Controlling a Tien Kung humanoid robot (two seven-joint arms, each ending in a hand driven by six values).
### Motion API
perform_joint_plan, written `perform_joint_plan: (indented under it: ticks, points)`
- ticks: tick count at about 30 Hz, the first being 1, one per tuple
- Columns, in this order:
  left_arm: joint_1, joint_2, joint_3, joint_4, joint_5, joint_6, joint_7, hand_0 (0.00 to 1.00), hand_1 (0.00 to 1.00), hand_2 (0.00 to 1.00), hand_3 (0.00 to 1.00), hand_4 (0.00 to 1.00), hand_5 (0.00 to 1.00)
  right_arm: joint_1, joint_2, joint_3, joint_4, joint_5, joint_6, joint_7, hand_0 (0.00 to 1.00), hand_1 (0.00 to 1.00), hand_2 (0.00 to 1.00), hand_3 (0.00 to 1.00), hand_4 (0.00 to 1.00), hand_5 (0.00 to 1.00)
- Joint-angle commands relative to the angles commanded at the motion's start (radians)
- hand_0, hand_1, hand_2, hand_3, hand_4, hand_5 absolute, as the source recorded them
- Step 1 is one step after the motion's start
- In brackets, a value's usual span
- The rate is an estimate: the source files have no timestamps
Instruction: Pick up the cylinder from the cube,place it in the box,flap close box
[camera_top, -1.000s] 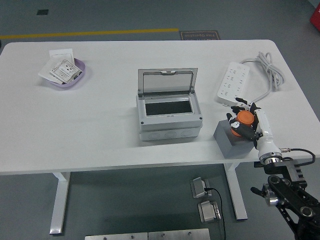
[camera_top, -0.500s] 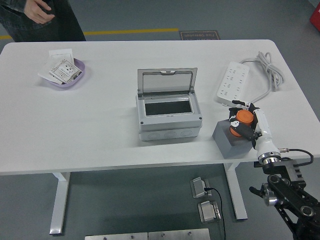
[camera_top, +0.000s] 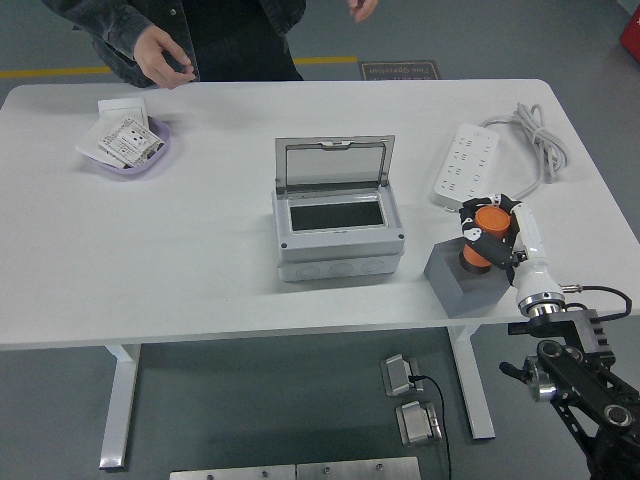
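Nearest the camera, at the table's (camera_top: 200, 300) front right corner, the robot's right hand (camera_top: 492, 240) had its fingers (camera_top: 474, 236) wrapped around an orange cylinder (camera_top: 487, 236). The cylinder stood upright, its long axis vertical, over the top of a grey cube (camera_top: 460, 285); whether it touched the cube could not be told. The left arm was out of view, so the right hand was the only one near.

The grey box (camera_top: 338, 232) sat to the hand's left, its clear lid (camera_top: 334, 164) hinged up at the back and the dark opening facing upward.

Farther back lay a white power strip (camera_top: 466, 165) with its cable, and at far left a purple dish (camera_top: 152, 152) of paper packets. No writing was legible.

Beyond the table's far edge, a person's hand (camera_top: 163, 55) hovered, holding nothing visible.
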Motion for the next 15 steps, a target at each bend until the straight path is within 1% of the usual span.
perform_joint_plan:
  ticks: [1,6,7,9,12,13,15]
  points:
    - [0.0,0.0,0.001,0.0,-0.001,0.0,0.0,0.621,0.646,0.604,0.621,0.655,0.157,0.001,-0.001,0.001,0.002,0.0,-0.002,0.0,0.521,0.476,0.45,0.338,0.026,0.002]
    - [0.001,-0.001,0.006,0.0,-0.005,0.0,0.0,0.621,0.646,0.604,0.621,0.655,0.157,0.016,-0.013,-0.01,0.028,-0.022,-0.031,-0.01,0.521,0.476,0.45,0.338,0.026,0.002]
    - [0.001,-0.001,0.007,0.001,-0.006,0.0,0.0,0.621,0.646,0.604,0.622,0.657,0.159,0.025,-0.017,-0.018,0.036,-0.034,-0.038,-0.018,0.538,0.493,0.459,0.333,0.071,0.002]
    - [0.001,-0.001,0.009,0.001,-0.007,0.001,0.0,0.621,0.646,0.604,0.622,0.657,0.159,0.045,-0.027,-0.037,0.048,-0.064,-0.05,-0.036,0.538,0.493,0.459,0.333,0.071,0.002]
    - [0.0,0.0,0.012,0.002,-0.01,0.001,-0.001,0.621,0.646,0.604,0.622,0.657,0.159,0.089,-0.041,-0.076,0.061,-0.123,-0.064,-0.084,0.538,0.493,0.459,0.333,0.071,0.002]
    - [0.0,0.001,0.014,0.002,-0.011,0.002,-0.001,0.621,0.646,0.605,0.622,0.657,0.161,0.109,-0.046,-0.094,0.064,-0.15,-0.068,-0.106,0.521,0.436,0.453,0.305,0.092,0.002]
    - [0.0,0.003,0.017,0.002,-0.014,0.003,-0.002,0.621,0.646,0.605,0.622,0.657,0.161,0.147,-0.054,-0.13,0.065,-0.201,-0.073,-0.147,0.521,0.436,0.453,0.305,0.092,0.002]
